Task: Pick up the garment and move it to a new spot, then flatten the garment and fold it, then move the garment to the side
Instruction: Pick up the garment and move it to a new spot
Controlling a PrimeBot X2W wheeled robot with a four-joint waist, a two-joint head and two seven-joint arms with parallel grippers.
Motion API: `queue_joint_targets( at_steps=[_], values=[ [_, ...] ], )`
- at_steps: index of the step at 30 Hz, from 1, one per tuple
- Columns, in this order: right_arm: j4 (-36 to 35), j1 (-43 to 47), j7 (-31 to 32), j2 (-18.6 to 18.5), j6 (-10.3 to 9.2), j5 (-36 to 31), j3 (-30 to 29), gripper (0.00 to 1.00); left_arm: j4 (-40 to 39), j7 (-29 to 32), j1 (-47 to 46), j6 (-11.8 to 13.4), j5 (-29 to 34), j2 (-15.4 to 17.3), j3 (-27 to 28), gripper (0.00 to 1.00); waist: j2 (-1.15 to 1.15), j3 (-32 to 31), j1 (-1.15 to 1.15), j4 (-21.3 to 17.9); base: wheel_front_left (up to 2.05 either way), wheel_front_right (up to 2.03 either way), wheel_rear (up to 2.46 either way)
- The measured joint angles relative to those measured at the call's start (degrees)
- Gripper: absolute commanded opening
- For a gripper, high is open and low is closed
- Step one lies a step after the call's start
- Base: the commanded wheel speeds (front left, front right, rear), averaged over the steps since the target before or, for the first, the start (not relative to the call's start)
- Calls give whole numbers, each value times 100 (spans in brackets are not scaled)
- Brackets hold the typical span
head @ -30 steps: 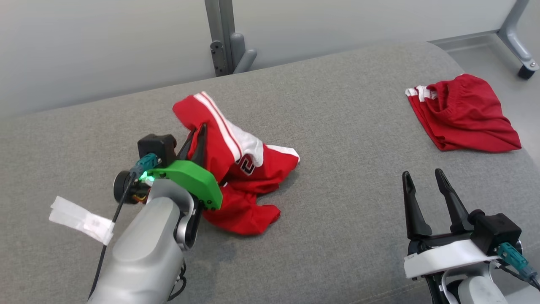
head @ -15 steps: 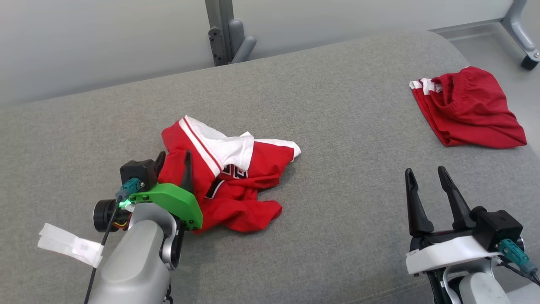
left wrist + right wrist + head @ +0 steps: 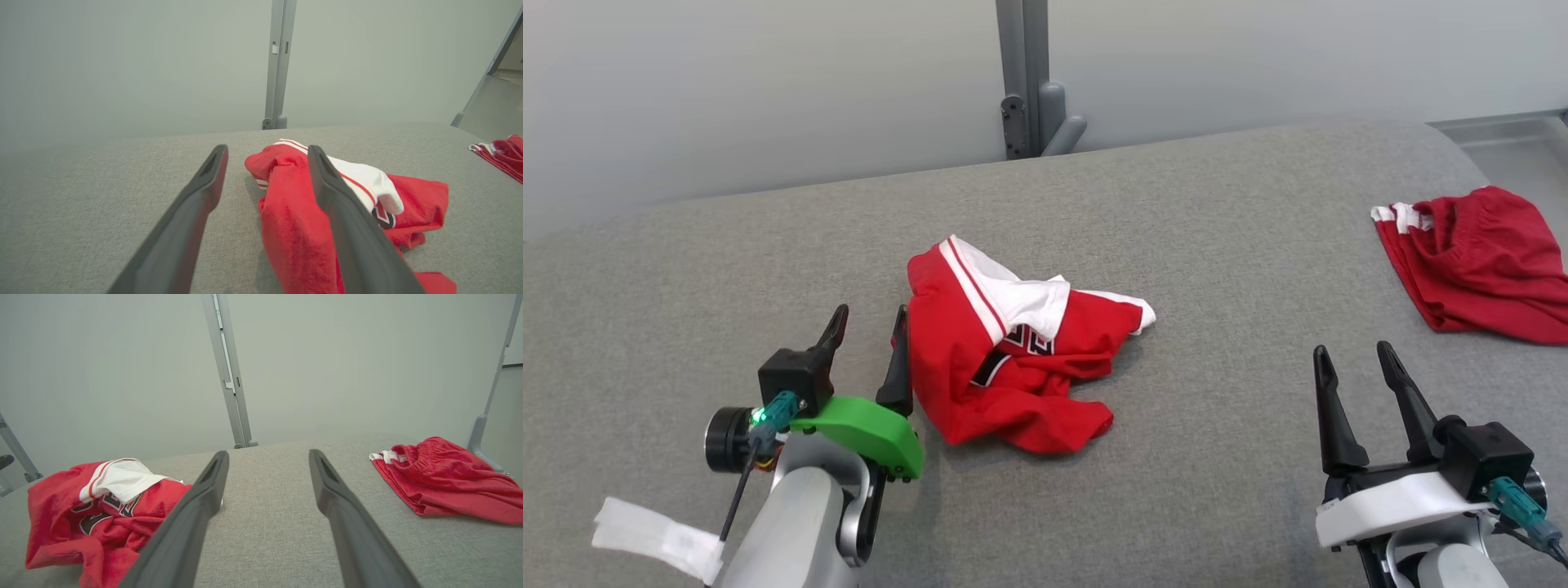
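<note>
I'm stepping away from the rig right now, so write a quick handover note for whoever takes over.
Left end effector: open, empty, has just let go of the jersey and sits by its left edge.
Right end effector: open, empty, clear of both garments.
Things: jersey crumpled mid-cushion; red shorts at far right.
Done: jersey picked up and set down.
Left: flatten, fold, move aside.

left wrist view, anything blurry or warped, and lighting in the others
Left wrist view: the near fingers loom large and soft, the jersey looks sharp. Head view: even light, faint shadow under the jersey. Right wrist view: wide-angle stretch, no glare.
</note>
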Motion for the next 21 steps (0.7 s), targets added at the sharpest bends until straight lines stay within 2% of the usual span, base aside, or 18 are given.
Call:
queue_joint_targets(
  at_steps=[8,12,21],
  values=[
    [7,266,0,1,0,-67,-102,100,-1109,-1,1151,-26,383,10,534,100,0,-151,0,395,0,0,0],
    [-7,378,-1,0,0,-73,-157,100,-1534,-1,1648,57,465,-22,755,100,0,-194,0,519,0,0,0],
    [34,513,-10,0,0,-20,-119,100,-1965,-1,2237,116,593,-146,780,100,0,-291,0,691,0,0,0]
  ],
)
